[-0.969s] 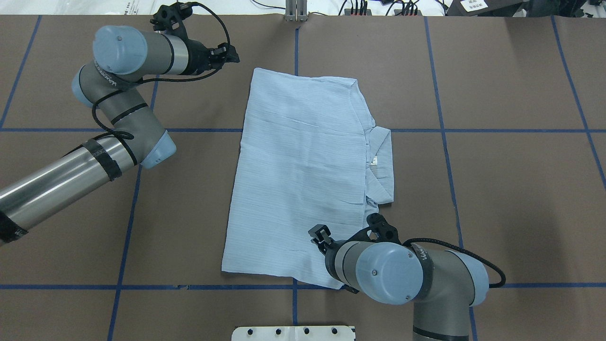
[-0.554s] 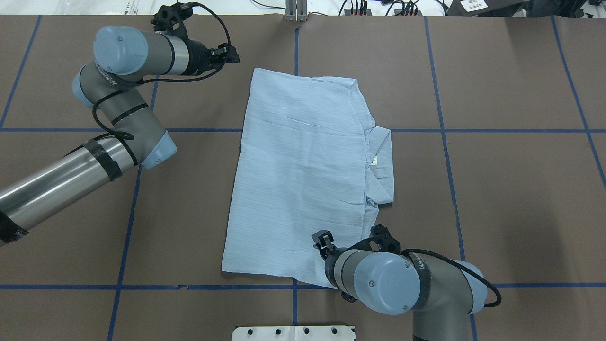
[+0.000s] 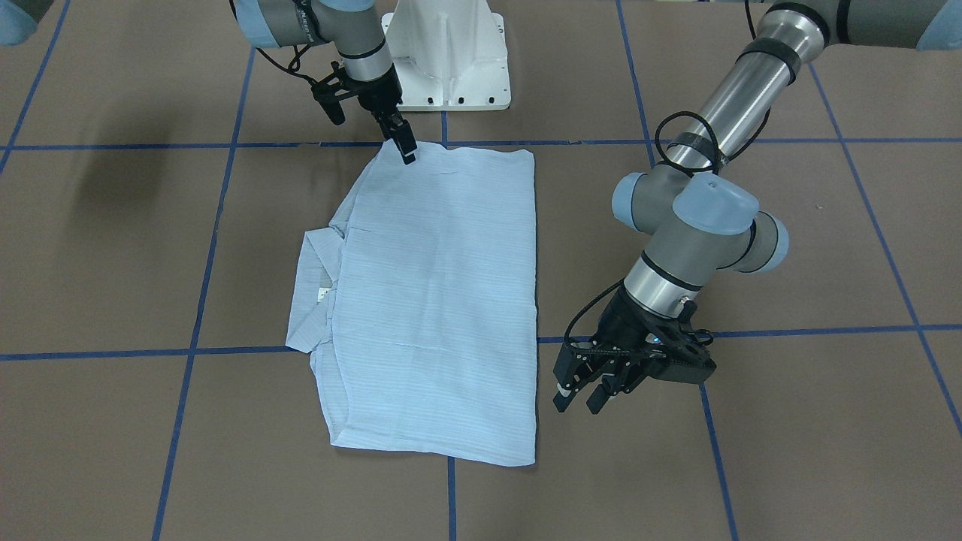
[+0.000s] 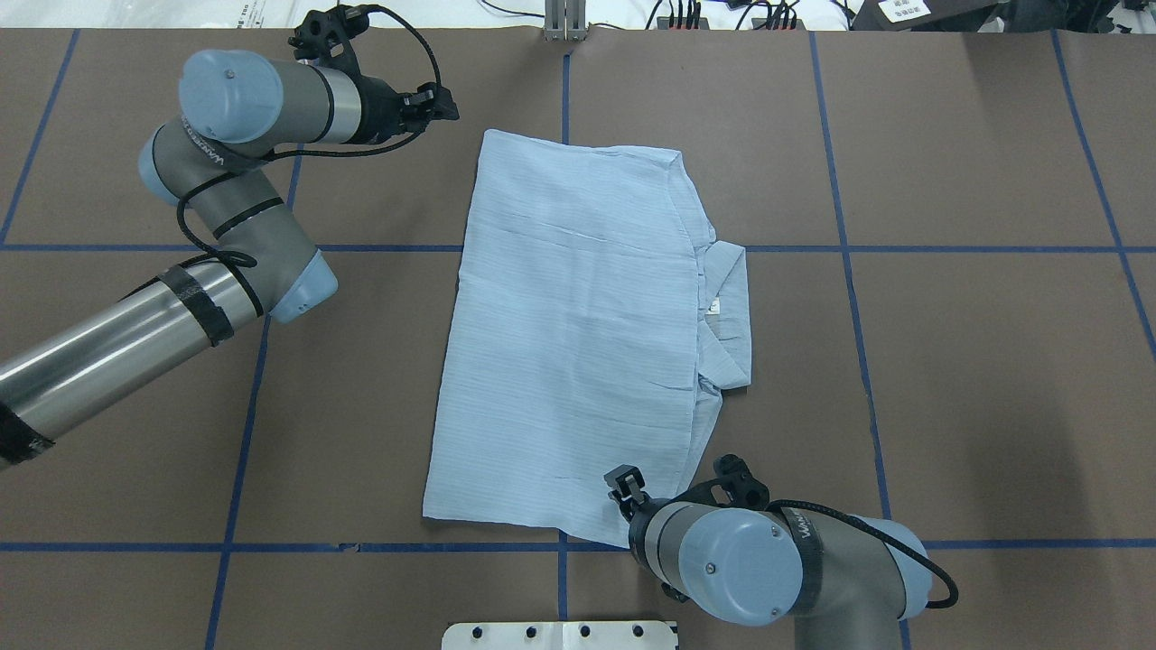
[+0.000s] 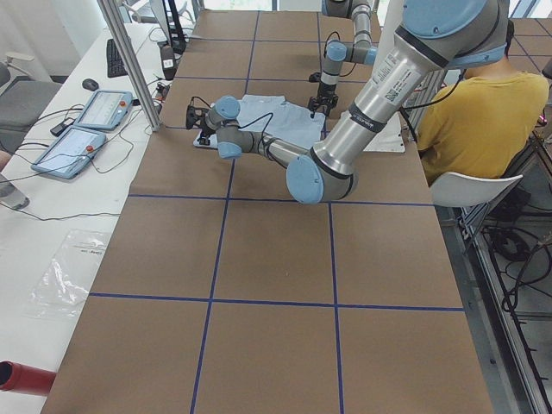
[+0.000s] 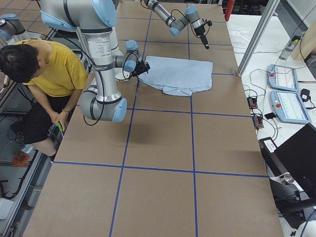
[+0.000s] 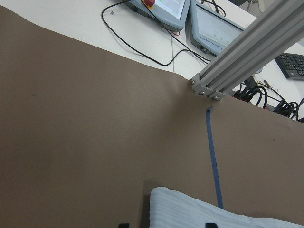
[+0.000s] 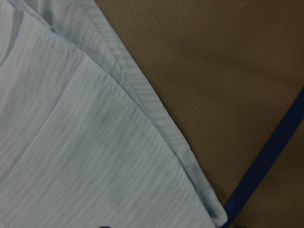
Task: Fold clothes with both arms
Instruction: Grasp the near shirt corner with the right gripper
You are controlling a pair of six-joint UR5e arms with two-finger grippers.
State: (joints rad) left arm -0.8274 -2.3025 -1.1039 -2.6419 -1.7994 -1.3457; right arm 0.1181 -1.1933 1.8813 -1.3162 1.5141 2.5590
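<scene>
Tabletop brown, blue tape grid; shirt flat.

The left arm stretched in from the overhead view's left edge, elbow folded, wrist level and aimed toward upper centre. The left tool hung low over the tabletop, jaws apart. The right arm stood at the bottom edge. The right tool pointed steeply down, tips almost at the tabletop, jaws apparently apart.
</scene>
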